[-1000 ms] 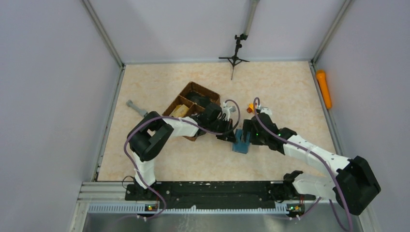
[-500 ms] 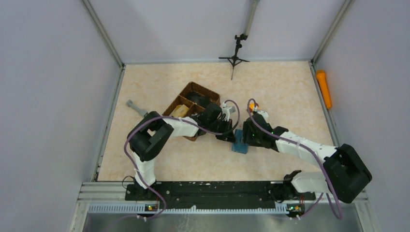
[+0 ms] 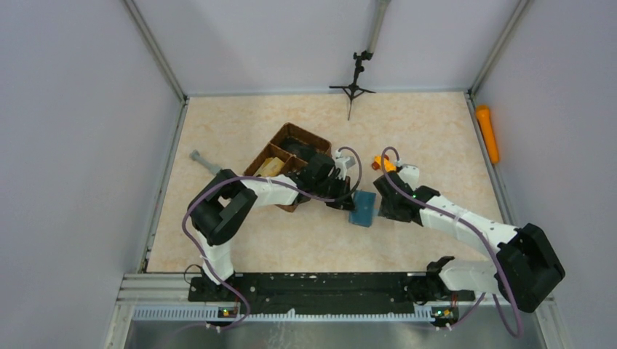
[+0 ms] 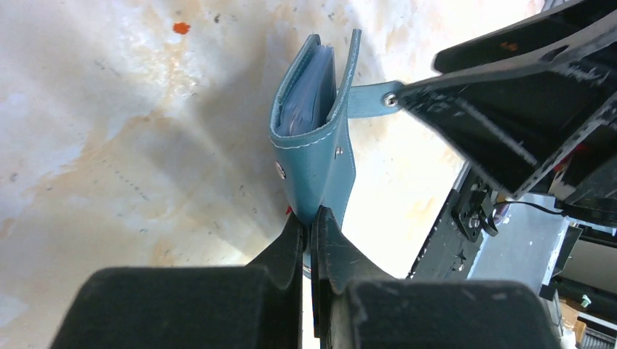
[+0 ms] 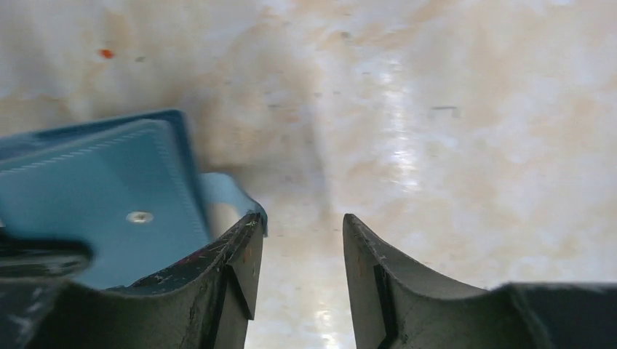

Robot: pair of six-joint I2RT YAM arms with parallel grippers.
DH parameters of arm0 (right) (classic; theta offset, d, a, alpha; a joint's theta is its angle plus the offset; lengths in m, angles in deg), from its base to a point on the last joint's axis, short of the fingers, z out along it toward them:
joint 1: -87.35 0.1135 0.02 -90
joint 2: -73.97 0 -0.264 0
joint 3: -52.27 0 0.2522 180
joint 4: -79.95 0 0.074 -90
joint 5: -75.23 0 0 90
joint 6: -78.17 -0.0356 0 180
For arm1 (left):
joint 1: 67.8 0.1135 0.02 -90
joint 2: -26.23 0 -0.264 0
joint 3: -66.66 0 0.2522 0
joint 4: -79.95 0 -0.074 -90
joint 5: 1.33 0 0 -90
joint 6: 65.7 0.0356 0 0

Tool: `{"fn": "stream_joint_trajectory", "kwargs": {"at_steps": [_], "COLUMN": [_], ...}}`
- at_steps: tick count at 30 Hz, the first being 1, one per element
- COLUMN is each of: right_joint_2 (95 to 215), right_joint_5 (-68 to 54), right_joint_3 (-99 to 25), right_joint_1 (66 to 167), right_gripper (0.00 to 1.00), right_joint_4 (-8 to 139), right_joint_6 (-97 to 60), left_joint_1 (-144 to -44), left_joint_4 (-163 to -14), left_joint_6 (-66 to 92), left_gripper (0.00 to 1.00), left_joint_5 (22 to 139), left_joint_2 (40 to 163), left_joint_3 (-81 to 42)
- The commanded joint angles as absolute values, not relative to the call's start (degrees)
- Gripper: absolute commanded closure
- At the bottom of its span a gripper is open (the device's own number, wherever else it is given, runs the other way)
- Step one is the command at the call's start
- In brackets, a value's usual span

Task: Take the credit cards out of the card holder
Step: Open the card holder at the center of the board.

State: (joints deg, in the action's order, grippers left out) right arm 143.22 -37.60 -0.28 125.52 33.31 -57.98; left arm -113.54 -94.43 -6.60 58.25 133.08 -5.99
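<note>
Both jaws of the left gripper [image 4: 311,225] pinch one edge of the card holder [image 4: 316,156], upright just beside the basket [image 3: 309,134]; a pale stack, probably cards [image 4: 305,102], fills its fold. The right gripper [image 5: 302,225] has its jaws spread beside the strap [image 4: 367,98].

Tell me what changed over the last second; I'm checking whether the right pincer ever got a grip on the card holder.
The right pincer drew back to the right, off the card holder, its jaws narrowing on nothing; the strap lies just outside one finger. The left pincer stayed shut on the holder's edge; the basket did not move.
</note>
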Motion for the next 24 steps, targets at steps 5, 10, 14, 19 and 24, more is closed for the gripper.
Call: {"fn": "stream_joint_trajectory", "kwargs": {"at_steps": [5, 10, 14, 19, 24], "right_joint_2": [140.5, 136.8, 132.6, 125.7, 131.4], "right_joint_5": [-46.2, -36.2, -28.9, -22.7, -25.9], "right_joint_3": [-1.1, 2.5, 6.3, 13.7, 11.3], "right_joint_1": [125.1, 124.8, 124.4, 124.4, 123.7], "right_gripper": [0.6, 0.52, 0.4, 0.22, 0.36], "right_joint_4": [25.5, 35.9, 44.1, 56.8, 54.4], "right_joint_6": [-57.7, -54.8, -52.7, -51.9, -53.5], "left_joint_1": [-112.5, -112.5, -112.4, -112.0, -112.0], "left_joint_4": [-91.9, -93.1, -95.3, -99.7, -98.9], "left_joint_6": [-4.2, -4.9, -6.5, -8.4, -7.9], "left_gripper": [1.0, 1.0, 1.0, 1.0, 1.0], "left_joint_5": [60.5, 58.6, 55.9, 51.7, 52.1], "left_joint_2": [130.6, 130.9, 131.5, 132.2, 132.1], "left_joint_3": [-6.1, -5.9, -5.4, -4.6, -4.9]}}
